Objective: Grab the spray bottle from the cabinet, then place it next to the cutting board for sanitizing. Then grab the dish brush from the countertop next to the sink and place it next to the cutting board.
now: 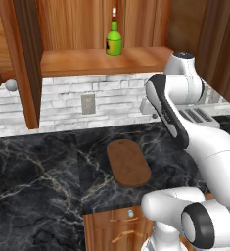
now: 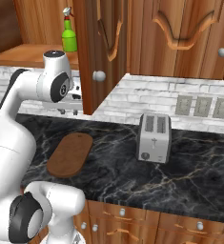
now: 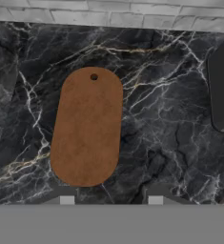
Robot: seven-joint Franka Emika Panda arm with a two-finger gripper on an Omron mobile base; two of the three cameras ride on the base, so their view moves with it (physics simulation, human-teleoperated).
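Observation:
The green spray bottle (image 1: 114,39) (image 2: 69,37) stands upright on the shelf of the open wooden cabinet (image 1: 87,61). Down on the black marble countertop (image 1: 38,186) the brown oval cutting board (image 1: 128,163) (image 2: 70,154) (image 3: 87,126) lies flat. My gripper (image 2: 68,112) (image 3: 111,198) hangs above the counter, over the board's near end and well below the shelf. It points down, fingers apart, with nothing between them. The dish brush is out of view.
A silver toaster (image 2: 154,138) (image 1: 199,115) stands on the counter to the right of the board. The open cabinet door (image 2: 96,47) juts out right of the bottle, and another door (image 1: 26,59) hangs at its left. A brick backsplash with an outlet (image 1: 88,104) runs behind.

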